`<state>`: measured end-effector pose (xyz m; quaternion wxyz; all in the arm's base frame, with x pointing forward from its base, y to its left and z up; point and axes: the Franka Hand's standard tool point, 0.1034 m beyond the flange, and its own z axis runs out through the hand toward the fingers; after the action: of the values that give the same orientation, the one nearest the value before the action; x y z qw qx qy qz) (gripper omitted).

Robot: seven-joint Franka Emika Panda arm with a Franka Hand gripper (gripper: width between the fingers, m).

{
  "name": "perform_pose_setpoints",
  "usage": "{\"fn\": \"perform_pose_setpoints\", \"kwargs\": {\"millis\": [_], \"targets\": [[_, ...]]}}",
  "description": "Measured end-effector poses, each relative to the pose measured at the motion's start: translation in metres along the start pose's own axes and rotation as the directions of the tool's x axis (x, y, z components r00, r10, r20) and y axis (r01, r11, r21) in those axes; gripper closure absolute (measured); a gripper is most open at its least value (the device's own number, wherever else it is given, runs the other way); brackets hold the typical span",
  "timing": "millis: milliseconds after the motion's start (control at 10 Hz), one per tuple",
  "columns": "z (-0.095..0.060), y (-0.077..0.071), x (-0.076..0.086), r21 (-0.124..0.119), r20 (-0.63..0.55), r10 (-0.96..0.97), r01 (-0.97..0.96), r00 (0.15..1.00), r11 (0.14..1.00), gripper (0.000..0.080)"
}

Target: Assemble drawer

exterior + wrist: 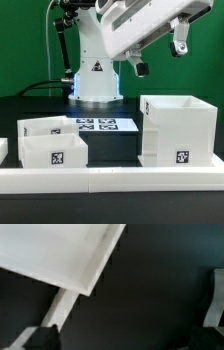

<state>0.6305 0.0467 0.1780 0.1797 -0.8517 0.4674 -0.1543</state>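
Observation:
In the exterior view the tall white housing point(178, 130) stands at the right, with a tag low on its front. Two open-topped white trays stand at the left, one behind point(42, 127) and one in front point(52, 152) with a tag. My gripper point(160, 55) hangs high above the housing, with its fingers spread and nothing between them. In the wrist view the gripper point(122, 341) is open and empty over dark table. A large white part point(55, 252) fills one corner; I cannot tell which part it is.
The marker board point(104, 125) lies on the table in front of the robot base point(95, 80). The long low white border wall point(110, 181) runs along the front edge. A white strip point(62, 311) and a white edge point(216, 303) show in the wrist view.

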Motion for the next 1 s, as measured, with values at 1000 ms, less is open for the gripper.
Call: {"fn": "perform_pose_setpoints", "kwargs": {"millis": [1000], "targets": [[-0.003, 0.040, 0.019, -0.061, 0.076, -0.840, 0.843, 0.538, 0.534, 0.0150]]}}
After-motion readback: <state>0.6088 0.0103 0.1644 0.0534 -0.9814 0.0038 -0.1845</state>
